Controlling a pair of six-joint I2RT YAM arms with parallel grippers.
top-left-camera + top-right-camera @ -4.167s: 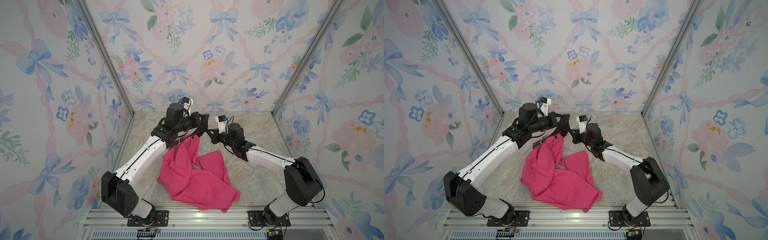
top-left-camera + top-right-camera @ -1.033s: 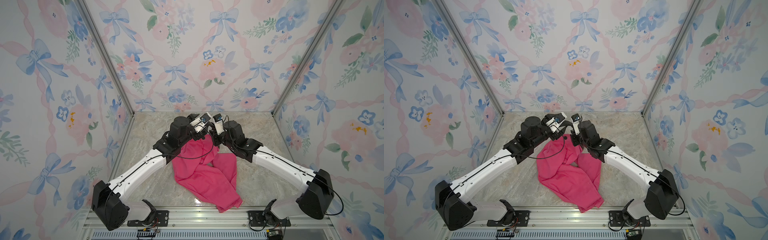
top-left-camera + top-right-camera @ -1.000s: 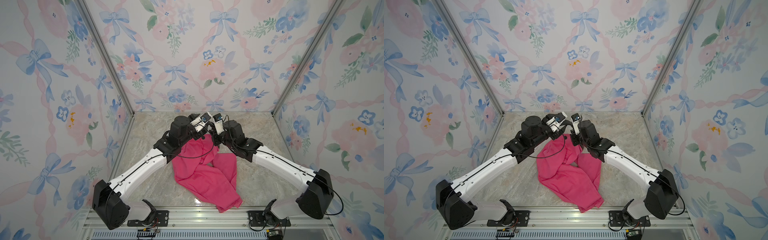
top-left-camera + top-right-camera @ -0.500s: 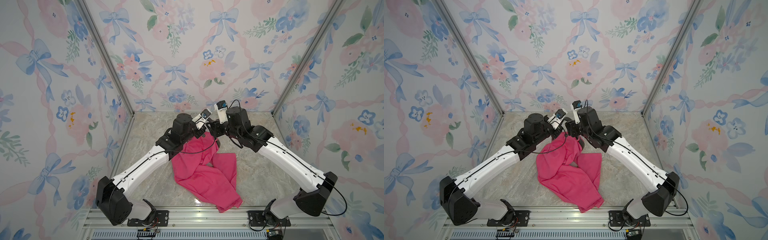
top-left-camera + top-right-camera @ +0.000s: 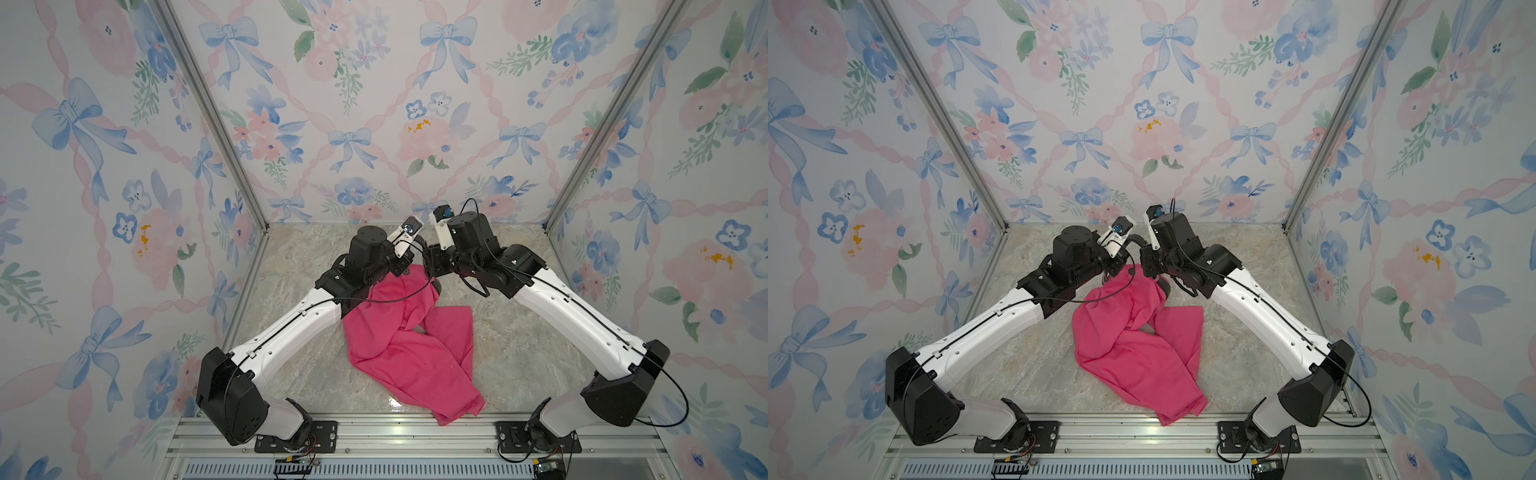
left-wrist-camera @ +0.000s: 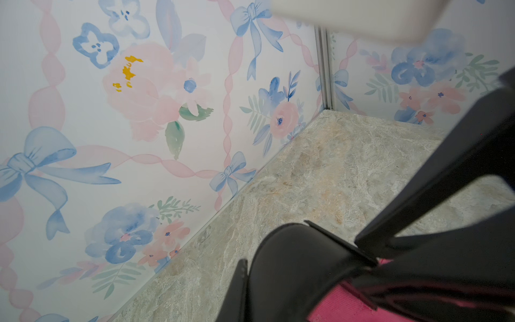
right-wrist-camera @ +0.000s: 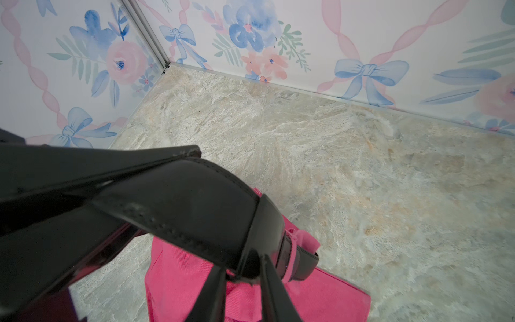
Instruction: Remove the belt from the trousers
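At the belt (image 7: pixel 195 212): our right gripper (image 5: pixel 430 270), part open around it.
Left gripper (image 6: pixel 373 260): pinched together at the waistband; belt or cloth, we cannot tell.
Trousers (image 5: pixel 411 353): waist lifted between both grippers, legs on the counter (image 5: pixel 519 353).

Marble-look table (image 5: pixel 519 353), papered walls (image 5: pixel 374 104)
Blue bows and pink flowers on the walls; metal posts (image 5: pixel 217 124) at the back corners, a metal rail (image 5: pixel 415 432) in front.

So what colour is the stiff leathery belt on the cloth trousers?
Glossy black belt, clearest in the right wrist view.
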